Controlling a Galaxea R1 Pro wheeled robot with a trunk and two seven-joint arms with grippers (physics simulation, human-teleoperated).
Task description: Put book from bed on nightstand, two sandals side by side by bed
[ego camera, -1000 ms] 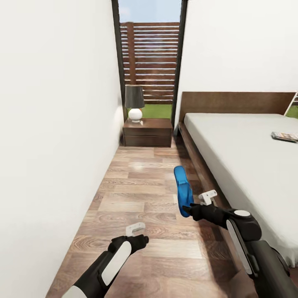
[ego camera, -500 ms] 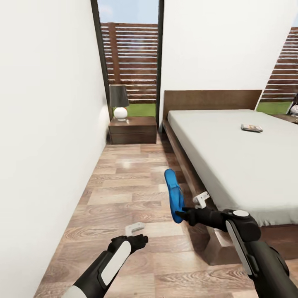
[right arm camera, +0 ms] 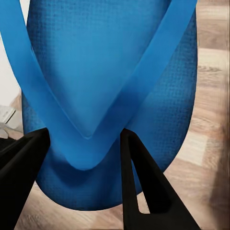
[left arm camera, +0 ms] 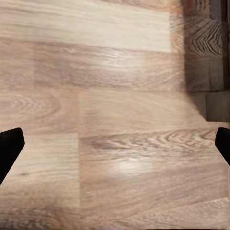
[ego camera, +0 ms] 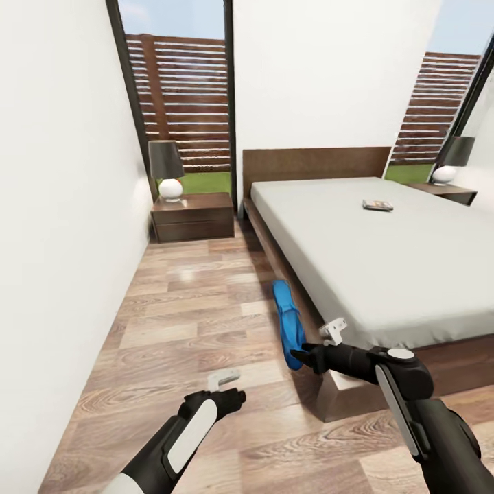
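Right gripper (ego camera: 296, 356) is seen pinched on the toe end of a blue sandal (ego camera: 288, 322), which is held on edge above the wooden floor (ego camera: 185, 302) just beside the bed frame's near corner; in the right wrist view the sandal (right arm camera: 110, 86) is gripped between the two dark fingers (right arm camera: 141, 191) at the point where its straps meet. Left gripper (ego camera: 233, 394) is held low over bare floorboards with its jaws spread wide and nothing between them, the fingertips (left arm camera: 9, 148) showing at either side of the left wrist view. On the off-white mattress of the bed (ego camera: 384, 261), the book (ego camera: 378, 204) is seen lying flat, well away from both arms and closer to the headboard; its cover lettering is too small to be read, and no other writing or brand can be made out. A nightstand (ego camera: 193, 216) carrying a lamp (ego camera: 167, 171) is set against the far wall, in front of a tall window, between the white side wall (ego camera: 55, 226) and the bed. A second nightstand (ego camera: 449, 192), also with a lamp, is partly visible beyond the bed's far side. An open aisle of floor is left between the side wall and the bed's long edge, running to the near nightstand.
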